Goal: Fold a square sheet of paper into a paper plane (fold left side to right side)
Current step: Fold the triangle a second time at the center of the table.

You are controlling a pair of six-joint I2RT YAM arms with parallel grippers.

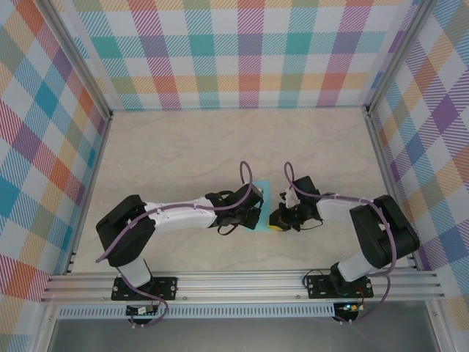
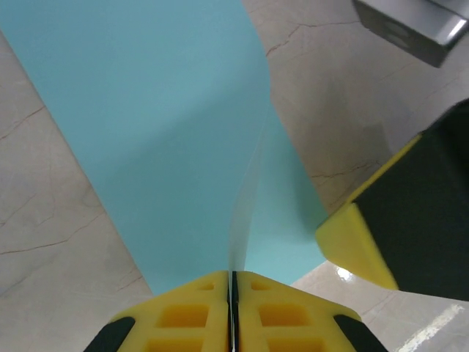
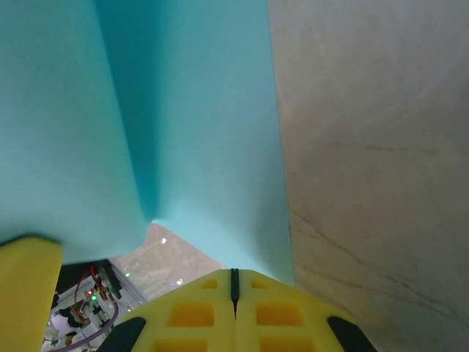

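Left gripper [image 2: 233, 279]: yellow moulded plastic fingers [image 2: 183, 312] pressed tight together, pinching raised fold of thin light-turquoise paper sheet [image 2: 161, 125]. Matte, unmarked, straight-edged. Rest of it lying flat on pale marble-look table [image 2: 51, 213], mid-width, nearer near edge, btwn both arms. Right gripper [image 3: 234, 279]: same yellow fingers fully closed, flat-lying paper edge meeting tips; can't tell if actually gripped. Multicolour plaid walls [image 1: 220, 51] round far and side edges.
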